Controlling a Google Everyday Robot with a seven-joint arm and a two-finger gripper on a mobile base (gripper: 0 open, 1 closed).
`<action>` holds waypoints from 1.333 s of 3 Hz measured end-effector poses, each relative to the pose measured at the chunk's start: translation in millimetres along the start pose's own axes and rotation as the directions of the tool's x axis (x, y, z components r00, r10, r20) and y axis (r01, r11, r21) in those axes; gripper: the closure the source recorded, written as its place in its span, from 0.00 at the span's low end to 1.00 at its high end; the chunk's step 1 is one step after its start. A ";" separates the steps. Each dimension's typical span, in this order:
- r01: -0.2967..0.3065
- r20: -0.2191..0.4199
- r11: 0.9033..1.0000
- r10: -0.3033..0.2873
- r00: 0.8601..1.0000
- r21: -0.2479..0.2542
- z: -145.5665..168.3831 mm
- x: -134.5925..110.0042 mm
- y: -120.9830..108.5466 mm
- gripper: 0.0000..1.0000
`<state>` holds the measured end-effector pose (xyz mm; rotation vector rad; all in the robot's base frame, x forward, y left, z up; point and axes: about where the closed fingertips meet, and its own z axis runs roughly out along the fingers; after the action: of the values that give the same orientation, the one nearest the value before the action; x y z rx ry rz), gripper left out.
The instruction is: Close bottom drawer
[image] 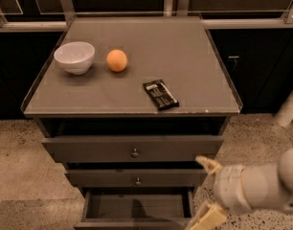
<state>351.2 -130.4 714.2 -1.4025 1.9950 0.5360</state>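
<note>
The bottom drawer (137,207) is the lowest of three dark drawers in the cabinet. It stands pulled out, its empty inside shows, and its knob is out of view below the frame. My gripper (206,191) is low at the right, just beside the drawer's right front corner. Its cream fingers (208,165) are spread apart with nothing between them.
The top drawer (134,149) and middle drawer (137,178) sit pushed in. On the cabinet top (185,66) are a white bowl (74,56), an orange (117,60) and a dark snack bar (160,94). Speckled floor surrounds the cabinet; a white post (290,107) stands at the right.
</note>
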 end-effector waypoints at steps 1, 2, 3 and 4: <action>-0.072 -0.006 0.997 0.072 0.997 -0.023 33.6 39.1 15.6 0.00; -0.101 0.010 0.994 0.101 0.995 -0.028 35.0 43.5 8.6 0.00; -0.172 0.031 0.984 0.173 0.984 -0.043 67.5 84.4 0.8 0.00; -0.276 0.046 0.960 0.278 0.959 -0.055 119.3 140.8 -9.9 0.00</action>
<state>359.2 -152.3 530.9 -1.1280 2.1610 0.7416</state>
